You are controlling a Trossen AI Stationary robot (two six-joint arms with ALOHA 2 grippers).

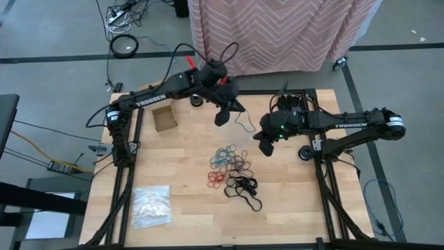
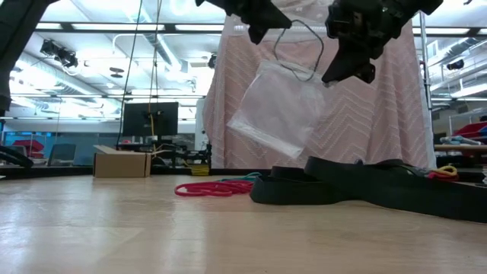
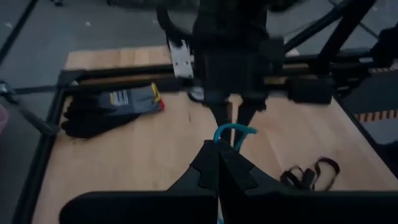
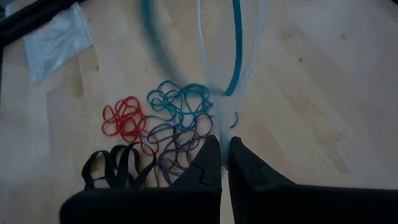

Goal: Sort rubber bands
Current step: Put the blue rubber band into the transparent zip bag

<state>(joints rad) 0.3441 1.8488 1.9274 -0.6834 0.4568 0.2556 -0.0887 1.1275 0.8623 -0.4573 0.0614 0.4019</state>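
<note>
- Presently, the rubber bands (image 1: pixel 232 169) lie in a loose pile near the middle of the worktop (image 1: pixel 187 149): blue-teal at the far side, red beside them, larger black loops nearest the front edge, their long axes running diagonally to it.
- Left claw (image 1: pixel 222 115) and right claw (image 1: pixel 266 147) hang above the worktop, a clear plastic bag (image 2: pixel 280 106) suspended between them.
- The right claw is pressed together on the bag's edge, the left claw on a teal band.
- All the views show the teal band (image 4: pixel 235 46), hanging from the left claw down to the bag.
- Only the left wrist view shows gloves (image 3: pixel 109 109) with an unreadable label.
- "TROSSEN" is legible on both arms.
- A cardboard box (image 1: pixel 164 118) and a second bag (image 1: pixel 151 205) rest apart.
</note>
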